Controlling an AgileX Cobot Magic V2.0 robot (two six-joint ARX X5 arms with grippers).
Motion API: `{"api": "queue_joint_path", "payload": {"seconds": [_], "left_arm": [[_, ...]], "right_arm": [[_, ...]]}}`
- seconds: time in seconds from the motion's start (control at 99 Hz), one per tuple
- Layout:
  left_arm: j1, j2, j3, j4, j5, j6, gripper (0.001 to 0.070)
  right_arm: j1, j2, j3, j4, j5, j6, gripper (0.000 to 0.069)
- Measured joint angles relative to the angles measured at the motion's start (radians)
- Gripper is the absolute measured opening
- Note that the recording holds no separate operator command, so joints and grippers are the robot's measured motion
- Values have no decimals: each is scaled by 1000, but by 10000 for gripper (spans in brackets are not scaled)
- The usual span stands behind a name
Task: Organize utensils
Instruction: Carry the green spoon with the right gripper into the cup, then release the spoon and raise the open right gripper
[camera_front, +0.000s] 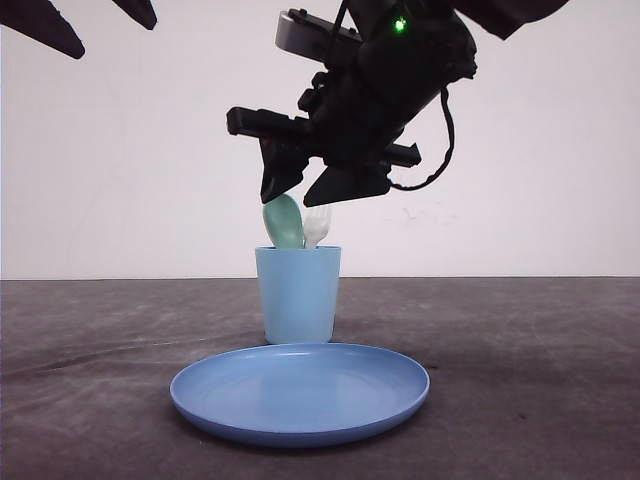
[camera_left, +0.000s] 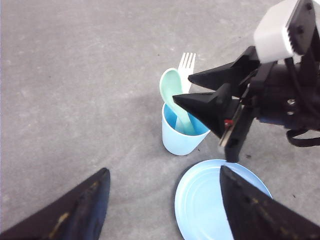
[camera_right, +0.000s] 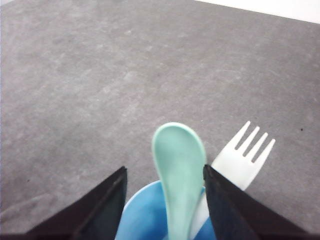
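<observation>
We see spoon (camera_front: 283, 222) and fork (camera_front: 317, 226) standing in cup (camera_front: 298, 294), frame centre, behind plate (camera_front: 300, 391) | right gripper (camera_front: 322, 188) just above them, jaws apart, empty | left gripper (camera_left: 165, 210) jaws wide, empty

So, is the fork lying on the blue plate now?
No, the fork stands in the cup beside the spoon, and the plate in front of the cup has nothing on it.
</observation>
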Motion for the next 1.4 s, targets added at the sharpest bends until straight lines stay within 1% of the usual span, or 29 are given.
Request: {"api": "queue_joint_path", "payload": {"seconds": [0.091,0.212,0.364,0.495,0.525,0.556,0.647,0.677,0.717,0.758,0.819,0.95,1.142,1.304,1.405], "left_arm": [[0,0,0,0,0,0,422],[0,0,0,0,0,0,422],[0,0,0,0,0,0,422],[0,0,0,0,0,0,422],[0,0,0,1,0,0,422],[0,0,0,0,0,0,422],[0,0,0,0,0,0,422],[0,0,0,0,0,0,422],[0,0,0,0,0,0,422],[0,0,0,0,0,0,422],[0,0,0,0,0,-1,422],[0,0,0,0,0,-1,422],[0,0,0,-7,0,-1,422],[0,0,0,-18,0,-1,422],[0,0,0,-18,0,-1,422]], "right_arm": [[11,-58,0,-62,-1,0,303],[39,-184,0,-175,-1,0,302],[75,-331,0,-374,0,13,302],[86,-375,0,-558,-1,54,309],[86,-375,0,-597,0,63,328],[86,-372,0,-636,0,76,364],[85,-354,0,-714,0,108,531],[84,-347,0,-723,0,119,583],[83,-336,0,-727,1,133,632],[83,-325,0,-726,0,143,659],[84,-307,0,-725,-1,157,679],[84,-243,0,-711,-7,184,679],[69,-123,0,-646,-14,188,679],[28,-73,0,-554,-45,194,679],[-2,-56,0,-507,-93,204,679]]}}
